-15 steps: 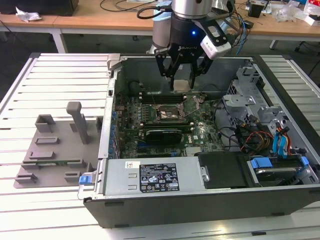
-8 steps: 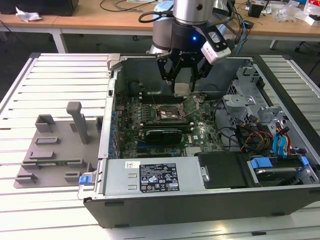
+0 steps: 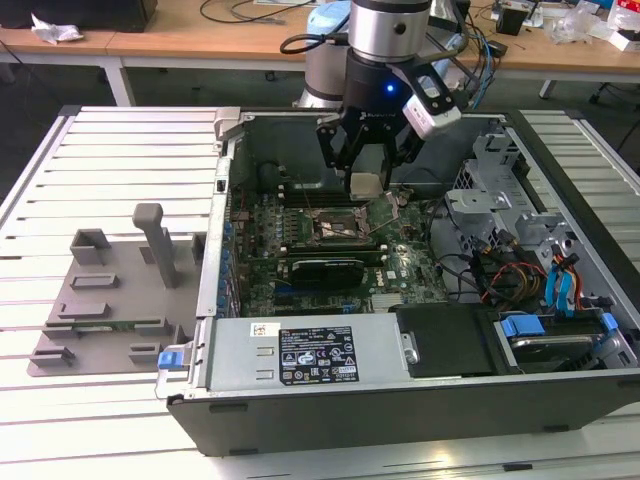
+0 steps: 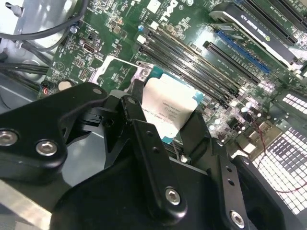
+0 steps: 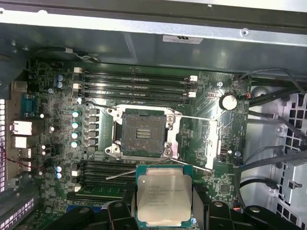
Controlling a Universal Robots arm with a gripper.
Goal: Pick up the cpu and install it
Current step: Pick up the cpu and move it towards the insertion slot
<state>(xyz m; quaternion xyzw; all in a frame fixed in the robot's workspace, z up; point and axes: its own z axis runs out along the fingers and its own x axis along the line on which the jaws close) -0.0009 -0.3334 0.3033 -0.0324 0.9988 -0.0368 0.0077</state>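
A pale slatted table [image 3: 120,140] was seen in a workshop, with wooden desks [image 3: 200,40] standing behind it. Near the table edge at the exterior view's left a grey plastic fixture [image 3: 110,300] was laid flat, an upright post rising from it. From the table's middle to the edge at the exterior view's right an open computer case [image 3: 300,365] was set, and its green motherboard [image 3: 400,270] was exposed.

In the first wrist view the socket [image 5: 142,133] was shown uncovered, with its metal retention frame [image 5: 206,143] swung aside and nothing seated in it. The gripper [image 3: 367,190] was poised above the board, and its fingers were clamped on the cpu [image 5: 164,197] by two opposite edges, the silver top turned toward the wrist cameras. The chip was carried clear of the board, just beside the socket and not touching it.

The pick-up was judged complete. The installing was judged not yet done: the chip had not been seated and the frame had not been closed.
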